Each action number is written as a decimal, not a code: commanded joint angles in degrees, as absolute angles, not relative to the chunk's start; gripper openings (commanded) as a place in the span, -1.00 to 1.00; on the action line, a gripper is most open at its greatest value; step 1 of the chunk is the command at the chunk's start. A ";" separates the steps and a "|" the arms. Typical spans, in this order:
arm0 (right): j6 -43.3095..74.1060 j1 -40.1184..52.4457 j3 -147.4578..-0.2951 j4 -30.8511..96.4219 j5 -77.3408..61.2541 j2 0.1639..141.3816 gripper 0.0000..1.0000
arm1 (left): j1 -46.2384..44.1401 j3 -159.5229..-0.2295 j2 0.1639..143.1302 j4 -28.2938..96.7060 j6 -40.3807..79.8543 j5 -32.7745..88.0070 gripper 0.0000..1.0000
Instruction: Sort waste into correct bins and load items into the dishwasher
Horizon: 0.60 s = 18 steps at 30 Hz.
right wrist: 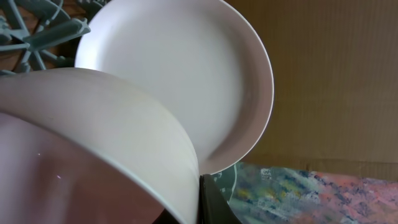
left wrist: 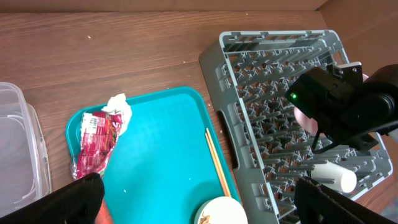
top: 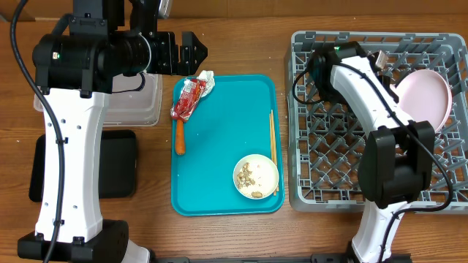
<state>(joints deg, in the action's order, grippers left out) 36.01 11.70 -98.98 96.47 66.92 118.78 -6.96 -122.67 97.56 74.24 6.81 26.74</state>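
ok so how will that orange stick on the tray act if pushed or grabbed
The orange stick looks rounded and lies on the smooth teal tray, so a nudge would probably roll it. Short and solid-looking, it is likely stiff and light.

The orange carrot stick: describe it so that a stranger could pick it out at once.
Find the large teal tray. Near its left edge, just below the crumpled red wrapper, lies the carrot stick. It alone is orange, and it is shorter and thicker than the chopsticks on the tray's right side.
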 commanded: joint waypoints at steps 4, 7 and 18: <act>36.67 12.34 -98.67 96.42 70.43 118.87 -0.92 | -6.66 -123.48 98.26 74.76 5.13 26.44 1.00; 36.60 10.81 -98.67 97.14 70.41 118.87 -0.92 | -6.66 -123.48 98.26 74.76 5.13 26.44 1.00; 35.57 10.20 -98.67 95.48 70.24 118.87 -0.92 | -6.66 -123.48 98.37 74.76 5.13 26.46 1.00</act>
<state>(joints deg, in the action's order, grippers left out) 35.73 10.13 -98.98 96.14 68.47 118.78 -6.96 -122.67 97.67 74.81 6.81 26.74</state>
